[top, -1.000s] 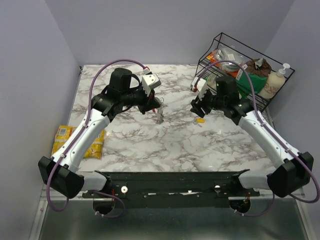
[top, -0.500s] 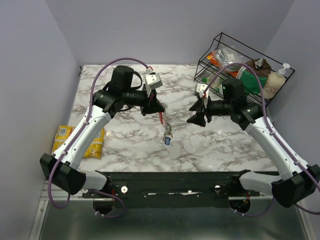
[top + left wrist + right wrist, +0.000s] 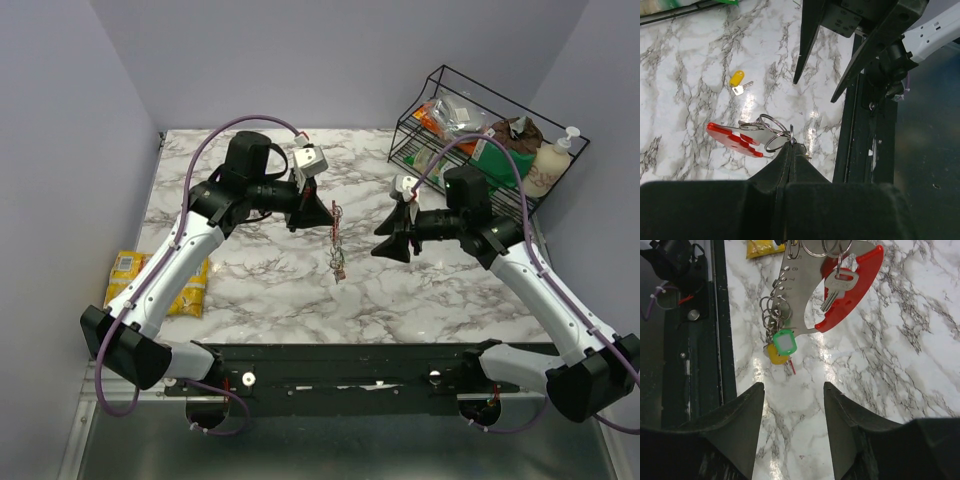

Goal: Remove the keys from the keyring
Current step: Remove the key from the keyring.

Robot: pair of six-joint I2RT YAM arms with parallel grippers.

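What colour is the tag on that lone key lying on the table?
Yellow: the lone key shows best in the left wrist view.

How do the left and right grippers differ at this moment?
The left gripper is shut, the right gripper open. The left gripper pinches a ring of the keyring, which hangs above the marble table; the right gripper holds nothing. Shared: both are raised off the table, tips pointing toward each other.
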